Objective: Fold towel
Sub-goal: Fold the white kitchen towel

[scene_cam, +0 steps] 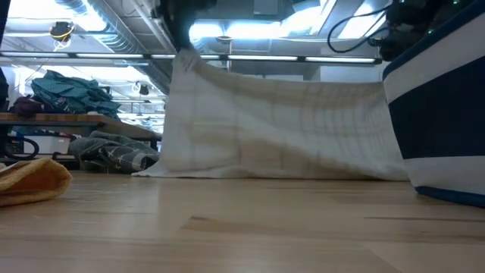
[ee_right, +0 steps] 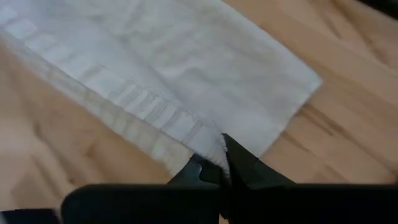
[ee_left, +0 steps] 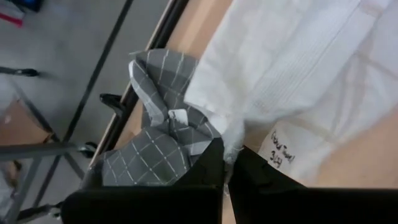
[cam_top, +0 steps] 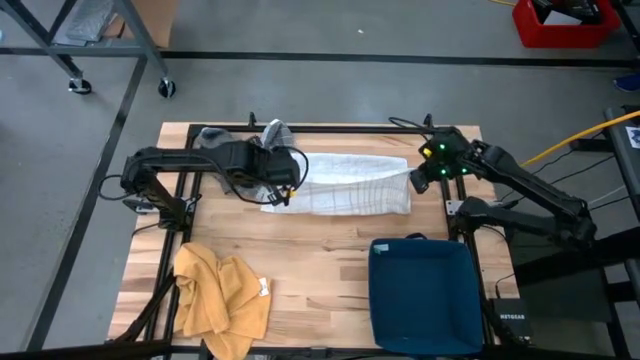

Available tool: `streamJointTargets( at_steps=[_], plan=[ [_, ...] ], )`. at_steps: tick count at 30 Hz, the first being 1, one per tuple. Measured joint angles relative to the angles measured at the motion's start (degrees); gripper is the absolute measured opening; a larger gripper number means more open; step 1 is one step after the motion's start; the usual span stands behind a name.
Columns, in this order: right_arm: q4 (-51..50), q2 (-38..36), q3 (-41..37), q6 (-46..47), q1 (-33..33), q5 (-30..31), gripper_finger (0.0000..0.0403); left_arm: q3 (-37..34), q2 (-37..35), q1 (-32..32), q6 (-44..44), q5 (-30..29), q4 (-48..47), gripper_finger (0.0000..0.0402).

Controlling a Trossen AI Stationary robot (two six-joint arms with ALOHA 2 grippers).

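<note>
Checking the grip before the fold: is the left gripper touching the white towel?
Touching. The left wrist view shows the left gripper shut on an edge of the white towel.

floor's plain grey concrete all around the wooden table, with a dark line running across the upper part of the high view. upper left of that frame there's a metal cart frame on caster wheels and a bit of cardboard. top right corner has a red bin, and a yellow cable snakes in from the right edge. from the low view the room behind is bright, long ceiling light strips across the top, pipes and ducts upper left, and a bench on the left piled with teal cloth.
</note>
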Motion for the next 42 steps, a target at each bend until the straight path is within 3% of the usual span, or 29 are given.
streamJointTargets(
  at_steps=[9, 22, 27, 42],
  plan=[
    [0.95, 4.85, 0.0, -0.22, -0.02, 10.19, 0.0001, -7.86, 0.0, 6.21, 7.42, -1.27, 12.95, 0.0],
    [7.91, 15.02, -0.02, -6.27, -0.07, 13.94, 0.0002, -14.37, -0.07, 13.57, 8.52, -1.22, 20.56, 0.0],
    [7.93, 16.87, -0.02, -6.32, -0.06, 16.07, 0.0025, -15.33, -0.09, 15.81, 10.83, -1.23, 21.32, 0.0004],
    [8.4, 17.68, -0.02, -9.22, -0.07, 27.78, 0.0118, -15.43, -0.07, 22.72, 10.1, -1.22, 26.59, 0.0123]
  ],
)
